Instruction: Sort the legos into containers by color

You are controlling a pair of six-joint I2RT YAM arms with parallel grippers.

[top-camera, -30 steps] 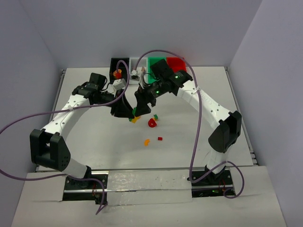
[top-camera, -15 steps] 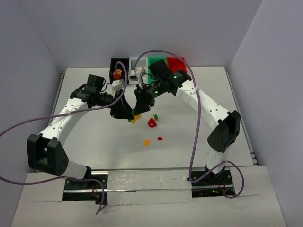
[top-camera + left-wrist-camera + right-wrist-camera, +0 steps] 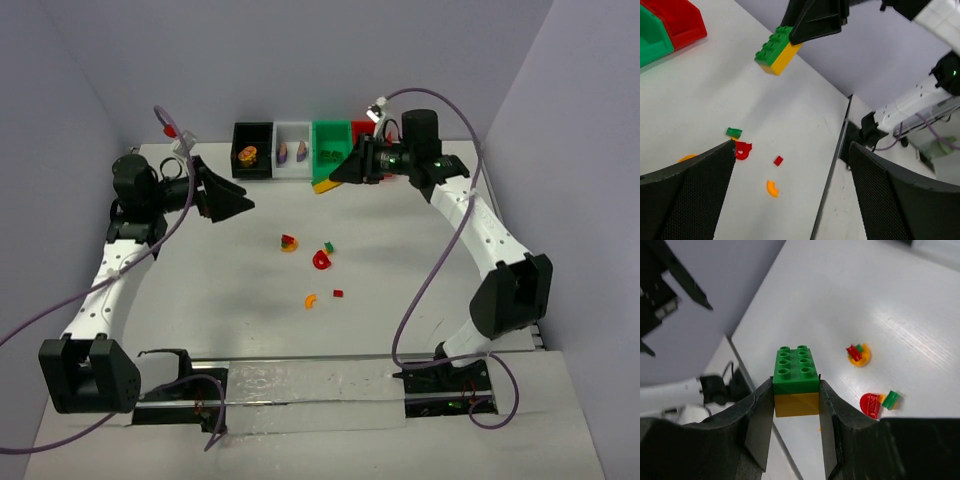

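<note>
- Legos (image 3: 321, 260) and their containers sit in a boxed-in booth with plain pale lilac-grey walls (image 3: 330, 60) at the back and on both sides.
- The table (image 3: 220, 290) is a flat white top, matte from above with a soft sheen in the right wrist view. A silvery strip (image 3: 310, 385) runs along the near edge by the arm bases.
- Both arms are white with black joints, and a purple cable (image 3: 425, 285) loops off each.
- The four containers line up against the back wall, just past the right claw (image 3: 328, 180): black bin (image 3: 238, 165), white bin (image 3: 292, 168), green bin (image 3: 330, 132) and red bin (image 3: 362, 128). The red one is mostly hidden behind that wrist.
- The right claw is clamped on a green-on-yellow brick (image 3: 796, 380). It's squeezed between both fingers and looks lifted off the surface, right in front of the green bin.
- The left claw (image 3: 792, 150) is spread wide with nothing between its fingers. It's well off to the left, pointing toward the middle.
- The loose bits lie between the two claws, nearer the bases than the right claw's tips:
  - a red-and-green stack on an orange disc (image 3: 288, 242)
  - a red half-round piece (image 3: 870, 405) with a small green brick (image 3: 890, 399) just beside it
  - an orange curved piece (image 3: 310, 300)
  - a tiny red brick (image 3: 338, 294)
- An orange-and-red piece (image 3: 247, 154) sits in the black bin and purple pieces (image 3: 283, 153) in the white one.
</note>
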